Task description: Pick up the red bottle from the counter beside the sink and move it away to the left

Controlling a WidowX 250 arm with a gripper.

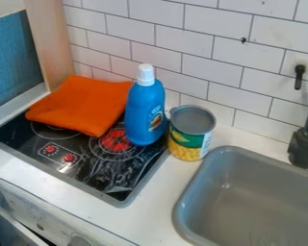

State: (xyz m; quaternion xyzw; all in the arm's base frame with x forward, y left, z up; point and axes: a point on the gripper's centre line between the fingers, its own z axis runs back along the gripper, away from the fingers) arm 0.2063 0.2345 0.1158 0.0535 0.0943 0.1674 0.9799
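Blue bottle upright on stove, near right edge. Orange cloth folded, lying flat on stove's back left. Can upright just beside bottle, between stove and sink. All set down; handling done or left, can't judge. Gripper state: can't tell.

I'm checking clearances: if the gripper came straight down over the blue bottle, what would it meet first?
Most likely the white cap; the can beside the bottle looks lower, though depth is hard to judge from this slant.
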